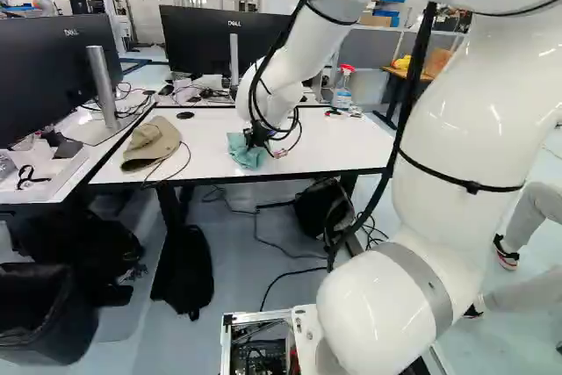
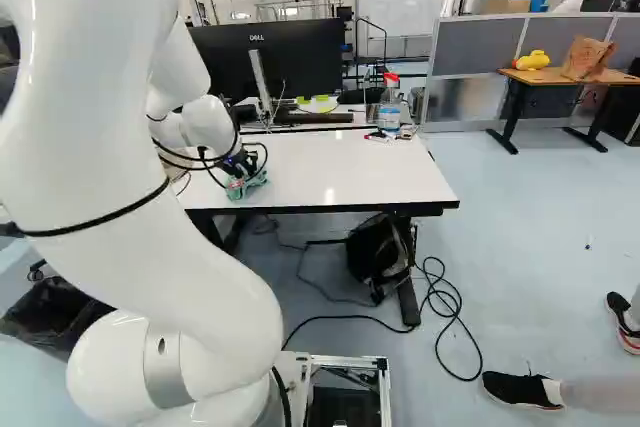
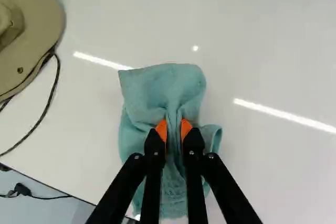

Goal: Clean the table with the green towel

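While gripping the green towel (image 3: 163, 90): probably at the wiping step; start or mid-stroke, cannot tell.
Gripper (image 3: 174, 129): closed on a gathered ridge of cloth, with cloth pinched between both orange pads.
Towel's place: on the white worktop (image 1: 329, 151), close to the near edge, apart from the tan hat (image 3: 39, 22) and the loose cable (image 3: 52, 95).
Towel's long axis: roughly in line with the fingers, running across the worktop's depth, a little askew to the near edge.
Towel's ends: broad folded end pointing ahead of the gripper, toward the far side; fringed end beneath the fingers, toward the near edge; small flap bulging out on the side away from the hat.
Next stroke: keep the pinch, press lightly, sweep over the bare surface, steer clear of hat and cable.
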`<state>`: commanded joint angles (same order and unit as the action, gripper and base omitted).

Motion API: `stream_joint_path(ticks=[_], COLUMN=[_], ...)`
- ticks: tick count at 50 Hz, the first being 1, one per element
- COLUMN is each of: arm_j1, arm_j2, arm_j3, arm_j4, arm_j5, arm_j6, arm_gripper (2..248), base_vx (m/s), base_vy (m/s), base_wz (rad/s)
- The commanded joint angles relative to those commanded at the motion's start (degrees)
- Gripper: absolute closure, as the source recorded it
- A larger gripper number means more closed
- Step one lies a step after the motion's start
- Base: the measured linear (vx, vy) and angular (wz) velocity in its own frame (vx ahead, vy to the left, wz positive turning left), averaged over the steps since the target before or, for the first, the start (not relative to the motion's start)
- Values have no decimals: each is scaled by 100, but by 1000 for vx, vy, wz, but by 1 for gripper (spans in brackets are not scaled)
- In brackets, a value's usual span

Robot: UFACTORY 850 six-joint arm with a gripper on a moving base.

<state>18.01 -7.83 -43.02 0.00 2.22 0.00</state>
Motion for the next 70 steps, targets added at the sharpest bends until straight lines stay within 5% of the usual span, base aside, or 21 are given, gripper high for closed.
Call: stream_joint_path(ticks=[29, 70], arm_j1=[370, 932], arm_j2=[-414, 315], arm_j3=[-472, 345], arm_j4=[0, 0], arm_j5=[0, 0], arm_j6=[0, 0], arm_gripper=[200, 200], base_vx=[0, 0], base_vy=[0, 0], base_wz=[0, 0])
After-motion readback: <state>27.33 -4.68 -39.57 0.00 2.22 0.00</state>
